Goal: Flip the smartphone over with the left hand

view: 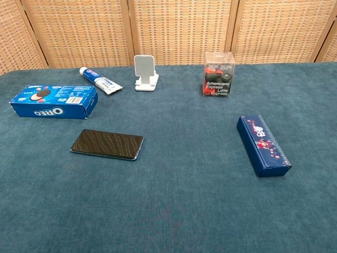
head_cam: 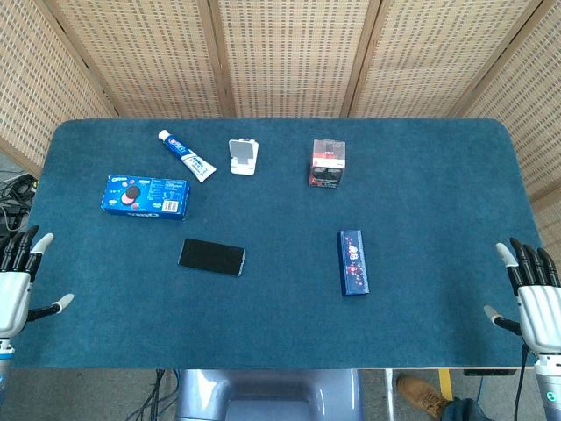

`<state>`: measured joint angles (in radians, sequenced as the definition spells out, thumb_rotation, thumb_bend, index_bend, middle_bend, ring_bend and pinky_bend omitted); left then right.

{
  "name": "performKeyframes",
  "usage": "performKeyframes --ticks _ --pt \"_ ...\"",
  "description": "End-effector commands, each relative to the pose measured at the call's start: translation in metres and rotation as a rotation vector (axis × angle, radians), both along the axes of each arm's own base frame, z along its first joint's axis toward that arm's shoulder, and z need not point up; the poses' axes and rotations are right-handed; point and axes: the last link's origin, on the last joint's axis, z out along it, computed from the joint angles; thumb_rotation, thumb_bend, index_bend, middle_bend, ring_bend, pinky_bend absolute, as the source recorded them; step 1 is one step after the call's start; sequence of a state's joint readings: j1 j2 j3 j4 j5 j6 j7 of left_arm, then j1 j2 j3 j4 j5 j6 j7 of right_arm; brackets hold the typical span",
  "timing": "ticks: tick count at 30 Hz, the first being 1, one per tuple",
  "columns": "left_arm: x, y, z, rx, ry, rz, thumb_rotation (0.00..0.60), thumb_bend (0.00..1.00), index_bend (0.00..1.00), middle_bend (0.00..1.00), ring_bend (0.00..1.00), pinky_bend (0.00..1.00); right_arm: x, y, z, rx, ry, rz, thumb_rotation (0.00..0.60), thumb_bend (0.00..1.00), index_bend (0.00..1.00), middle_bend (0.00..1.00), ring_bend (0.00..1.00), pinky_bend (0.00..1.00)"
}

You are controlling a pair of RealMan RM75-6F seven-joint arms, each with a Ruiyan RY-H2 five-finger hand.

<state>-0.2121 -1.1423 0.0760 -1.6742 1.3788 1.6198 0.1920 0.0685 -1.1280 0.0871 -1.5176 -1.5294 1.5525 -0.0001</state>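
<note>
The smartphone [head_cam: 211, 256] [view: 107, 144] is a dark slab lying flat on the blue table, its glossy black face up, left of centre. My left hand [head_cam: 19, 279] hovers at the table's left edge with fingers spread and nothing in it, well left of the phone. At the right edge my right hand [head_cam: 533, 296] is likewise spread and holds nothing. Neither hand shows in the chest view.
Behind the phone lie a blue Oreo box [head_cam: 145, 196] [view: 54, 101] and a toothpaste tube [head_cam: 187, 155] [view: 100, 80]. A white phone stand [head_cam: 243, 157] [view: 145, 73] and a clear coffee-capsule box [head_cam: 327, 162] [view: 219, 73] sit further back. A long dark blue box [head_cam: 353, 262] [view: 263, 145] lies right of centre.
</note>
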Motion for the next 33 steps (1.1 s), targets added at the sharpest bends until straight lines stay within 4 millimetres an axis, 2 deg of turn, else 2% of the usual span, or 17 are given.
performKeyframes --ticks 1,5,8,10,14,15,16,18,21,26,33 --pt "0.002 0.0 -0.002 -0.006 -0.004 -0.011 0.6 0.0 0.0 0.0 0.0 0.0 0.0 0.0 0.001 0.0 -0.002 -0.002 0.6 0.0 0.0 0.0 0.0 0.0" --pt "0.008 0.004 -0.009 -0.034 -0.013 -0.03 0.6 0.0 0.0 0.0 0.0 0.0 0.0 0.0 0.0 0.001 -0.003 -0.004 0.6 0.0 0.0 0.0 0.0 0.0" --pt "0.024 0.018 -0.024 -0.094 -0.001 -0.079 0.6 0.0 0.0 0.0 0.0 0.0 -0.001 0.001 0.0 0.003 -0.005 -0.006 0.6 0.0 0.0 0.0 0.0 0.0" --pt "0.054 0.041 -0.054 -0.232 0.016 -0.141 0.6 0.0 0.0 0.0 0.0 0.0 0.0 0.0 0.002 -0.002 -0.012 -0.005 0.6 0.0 0.0 0.0 0.0 0.0" --pt "0.088 0.068 -0.084 -0.334 0.06 -0.176 0.6 0.0 0.0 0.0 0.0 0.0 0.0 0.0 0.004 -0.005 -0.015 -0.005 0.6 0.0 0.0 0.0 0.0 0.0" --pt "0.109 0.083 -0.107 -0.396 0.089 -0.22 0.6 0.0 0.0 0.0 0.0 0.0 -0.002 0.0 0.004 -0.005 -0.017 -0.012 0.6 0.0 0.0 0.0 0.0 0.0" --pt "0.12 0.095 -0.122 -0.427 0.103 -0.229 0.6 0.0 0.01 0.0 0.0 0.0 -0.003 0.0 0.005 -0.004 -0.019 -0.016 0.6 0.0 0.0 0.0 0.0 0.0" --pt "0.132 0.108 -0.141 -0.456 0.121 -0.222 0.6 0.01 0.07 0.0 0.0 0.0 -0.005 -0.001 0.005 -0.002 -0.021 -0.022 0.6 0.0 0.0 0.0 0.0 0.0" --pt "0.148 0.123 -0.168 -0.493 0.167 -0.239 0.6 0.09 0.18 0.0 0.0 0.0 -0.007 -0.002 0.006 -0.003 -0.028 -0.031 0.6 0.0 0.0 0.0 0.0 0.0" --pt "0.162 0.138 -0.2 -0.538 0.225 -0.229 0.6 0.13 0.2 0.0 0.0 0.0 -0.01 -0.004 0.007 -0.002 -0.038 -0.044 0.6 0.0 0.0 0.0 0.0 0.0" --pt "0.169 0.145 -0.216 -0.544 0.268 -0.189 0.6 0.16 0.2 0.0 0.0 0.0 -0.011 -0.004 0.007 0.002 -0.041 -0.047 0.6 0.0 0.0 0.0 0.0 0.0"
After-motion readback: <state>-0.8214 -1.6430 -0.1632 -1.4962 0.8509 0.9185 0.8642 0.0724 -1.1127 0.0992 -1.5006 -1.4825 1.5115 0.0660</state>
